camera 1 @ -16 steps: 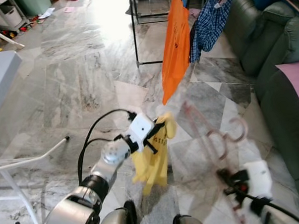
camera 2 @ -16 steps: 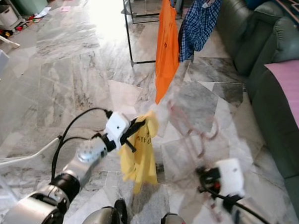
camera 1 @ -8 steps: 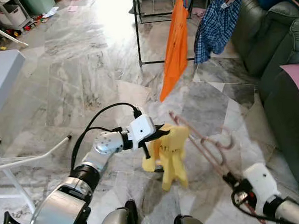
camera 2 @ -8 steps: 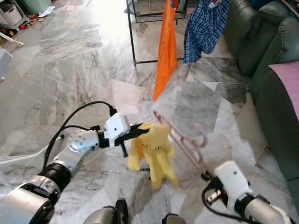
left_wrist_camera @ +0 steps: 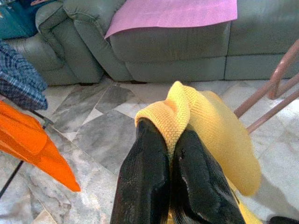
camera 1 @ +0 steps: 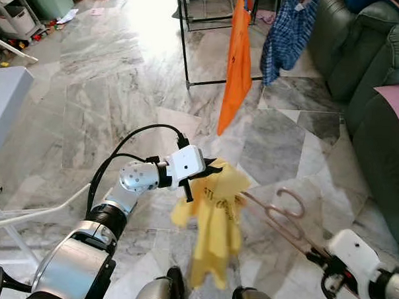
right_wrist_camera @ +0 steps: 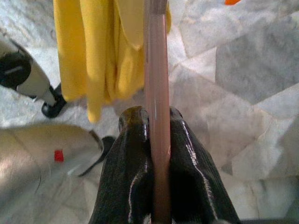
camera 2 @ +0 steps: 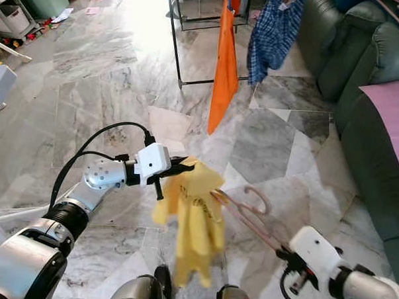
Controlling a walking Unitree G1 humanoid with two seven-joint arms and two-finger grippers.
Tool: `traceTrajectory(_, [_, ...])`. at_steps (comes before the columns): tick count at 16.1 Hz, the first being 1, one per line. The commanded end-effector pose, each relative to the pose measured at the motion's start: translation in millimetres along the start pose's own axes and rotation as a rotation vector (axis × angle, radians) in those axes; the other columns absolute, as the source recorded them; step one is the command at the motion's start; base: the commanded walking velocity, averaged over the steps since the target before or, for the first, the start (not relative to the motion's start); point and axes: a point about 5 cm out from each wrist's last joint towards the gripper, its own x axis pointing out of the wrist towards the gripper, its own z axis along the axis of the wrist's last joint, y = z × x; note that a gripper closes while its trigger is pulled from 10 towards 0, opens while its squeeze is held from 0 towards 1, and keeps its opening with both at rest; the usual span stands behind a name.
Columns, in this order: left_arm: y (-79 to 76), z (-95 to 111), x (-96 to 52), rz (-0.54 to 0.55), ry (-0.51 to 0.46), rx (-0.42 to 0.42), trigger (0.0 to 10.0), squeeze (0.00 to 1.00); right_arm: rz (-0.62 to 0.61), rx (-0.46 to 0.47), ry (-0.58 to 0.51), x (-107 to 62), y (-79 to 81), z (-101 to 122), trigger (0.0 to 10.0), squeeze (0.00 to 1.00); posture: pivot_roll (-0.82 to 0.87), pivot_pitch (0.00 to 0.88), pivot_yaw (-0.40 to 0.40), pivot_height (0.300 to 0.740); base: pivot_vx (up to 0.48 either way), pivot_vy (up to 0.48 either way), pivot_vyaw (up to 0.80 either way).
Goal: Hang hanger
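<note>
Left gripper is pinched tight on the yellow shirt mid-air, right gripper clamped on the pink hanger just right of it, so I'd feed that hanger end into the shirt slowly without letting the cloth slip.

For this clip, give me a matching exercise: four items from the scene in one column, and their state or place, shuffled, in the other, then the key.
Items:
1. yellow garment
2. pink hanger
3. orange garment
4. pink cloth

States:
A. hanging on the black rack
B. pinched by the left gripper
C. lying on the green sofa
D. clamped in the right gripper

Pairs: 1-B, 2-D, 3-A, 4-C
</note>
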Motion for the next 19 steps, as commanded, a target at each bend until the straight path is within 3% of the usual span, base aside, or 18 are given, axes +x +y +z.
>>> traceTrajectory(1, [6.1, 2.3, -3.9, 0.004, 0.006, 0.046, 10.0, 0.0, 0.037, -0.023, 0.017, -5.9, 3.3, -0.5, 10.0, 0.0, -0.26, 0.237, 0.14, 0.74, 0.0, 0.0, 0.0])
traceTrajectory(5, [10.3, 4.3, -3.7, 0.015, 0.005, 0.06, 10.0, 0.0, 0.058, -0.016, 0.037, -12.7, 3.8, -3.3, 10.0, 0.0, -0.27, 0.238, 0.142, 0.74, 0.0, 0.0, 0.0])
traceTrajectory(11, [7.4, 10.0, -2.5, -0.023, -0.044, 0.081, 10.0, 0.0, 0.07, -0.01, 0.022, -5.4, 9.6, -1.9, 10.0, 0.0, -0.26, 0.237, 0.14, 0.74, 0.0, 0.0, 0.0])
traceTrajectory(15, [1.8, -1.6, -9.7, -0.02, 0.001, 0.067, 10.0, 0.0, 0.077, -0.015, 0.059, -14.3, 2.5, -7.0, 10.0, 0.0, -0.25, 0.232, 0.134, 0.74, 0.0, 0.0, 0.0])
traceTrajectory(19, [1.3, -8.8, -13.5, 0.007, 0.048, 0.07, 10.0, 0.0, 0.168, 0.016, 0.132, -21.7, 12.7, -18.2, 10.0, 0.0, -0.25, 0.232, 0.134, 0.74, 0.0, 0.0, 0.0])
